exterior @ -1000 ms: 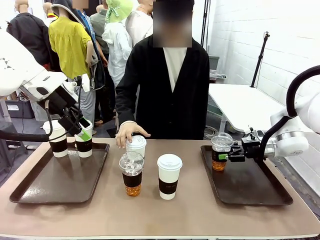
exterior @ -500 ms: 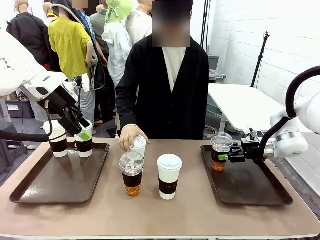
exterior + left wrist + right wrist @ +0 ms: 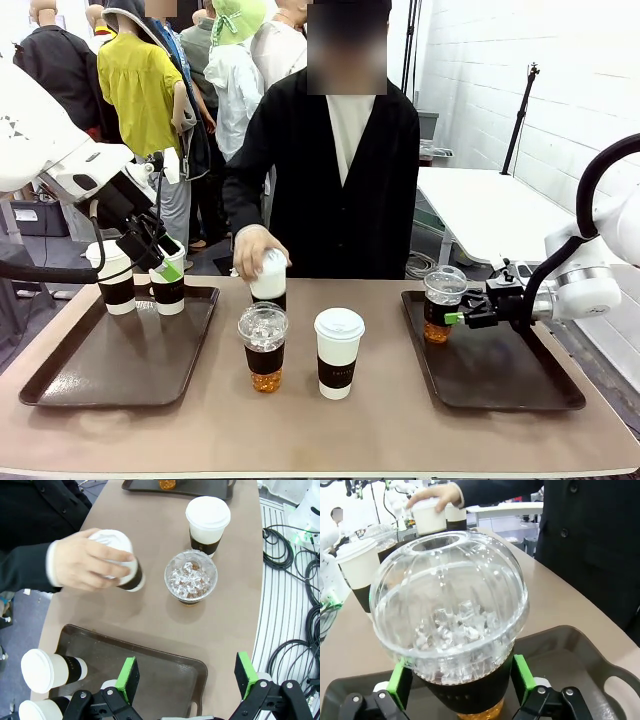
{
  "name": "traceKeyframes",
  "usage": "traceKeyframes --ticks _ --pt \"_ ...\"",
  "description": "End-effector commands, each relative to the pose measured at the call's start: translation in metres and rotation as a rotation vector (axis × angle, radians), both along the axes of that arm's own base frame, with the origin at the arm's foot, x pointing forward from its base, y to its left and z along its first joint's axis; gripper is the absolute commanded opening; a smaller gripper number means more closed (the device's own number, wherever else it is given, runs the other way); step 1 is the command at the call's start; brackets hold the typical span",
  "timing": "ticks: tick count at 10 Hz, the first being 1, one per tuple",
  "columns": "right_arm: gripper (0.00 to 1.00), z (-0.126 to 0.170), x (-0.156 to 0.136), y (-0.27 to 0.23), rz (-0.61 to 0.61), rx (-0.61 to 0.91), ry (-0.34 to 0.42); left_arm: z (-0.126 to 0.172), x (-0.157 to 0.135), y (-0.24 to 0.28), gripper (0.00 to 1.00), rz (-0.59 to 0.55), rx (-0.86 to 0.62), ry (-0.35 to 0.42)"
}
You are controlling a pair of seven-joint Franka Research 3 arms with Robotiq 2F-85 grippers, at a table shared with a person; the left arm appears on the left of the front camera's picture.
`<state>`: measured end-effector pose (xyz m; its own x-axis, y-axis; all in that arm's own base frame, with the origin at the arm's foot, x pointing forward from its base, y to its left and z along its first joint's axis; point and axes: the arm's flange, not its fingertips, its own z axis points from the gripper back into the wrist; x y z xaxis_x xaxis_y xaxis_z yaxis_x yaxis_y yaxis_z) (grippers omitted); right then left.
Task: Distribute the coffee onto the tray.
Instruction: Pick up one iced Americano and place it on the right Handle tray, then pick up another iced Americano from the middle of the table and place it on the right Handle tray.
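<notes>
- You have three cups on trays. Two sleeved paper cups (image 3: 117, 280) stand side by side at the far corner of the left tray (image 3: 60, 385). One iced cup (image 3: 440, 305) stands upright at the far end of the right tray (image 3: 520, 385).
- Three cups are not yet on a tray. A second iced cup (image 3: 264, 350) and a lidded paper cup (image 3: 338, 352) stand on the tabletop (image 3: 400, 430) between the trays. Just behind them the person's hand (image 3: 255, 248) grips a third paper cup (image 3: 268, 288) by its lid, tipped.
- Your left end effector (image 3: 187, 675) hangs over the two sleeved paper cups, jaws wide apart with nothing between them.
- Your right end effector (image 3: 461, 680) sits low around the iced cup, one pad on each side. The jaws look spread, with a sliver of gap on one side, so I judge the cup released, though its dome hides much of the contact.
- I'd call the task about half done.
</notes>
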<state>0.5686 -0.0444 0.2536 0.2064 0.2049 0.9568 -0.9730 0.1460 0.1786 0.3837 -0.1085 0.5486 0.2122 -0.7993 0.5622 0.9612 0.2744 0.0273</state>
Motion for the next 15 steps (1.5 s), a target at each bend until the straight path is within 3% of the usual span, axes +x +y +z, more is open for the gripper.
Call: traceKeyframes --ticks 1,6,7,15 --pt "1.00 0.007 -0.014 -0.006 -0.030 0.010 0.023 -0.001 0.001 0.003 1.00 -0.020 -0.023 -0.004" --pt "1.00 0.003 -0.045 -0.029 -0.091 0.013 0.044 -0.001 0.001 0.003 1.00 -0.020 -0.023 -0.004" --pt "1.00 0.005 -0.062 -0.033 -0.104 0.011 0.059 -0.001 0.001 0.003 1.00 -0.020 -0.023 -0.004" --pt "1.00 0.000 -0.052 -0.039 -0.098 0.009 0.060 -0.001 0.001 0.003 1.00 -0.020 -0.023 -0.004"
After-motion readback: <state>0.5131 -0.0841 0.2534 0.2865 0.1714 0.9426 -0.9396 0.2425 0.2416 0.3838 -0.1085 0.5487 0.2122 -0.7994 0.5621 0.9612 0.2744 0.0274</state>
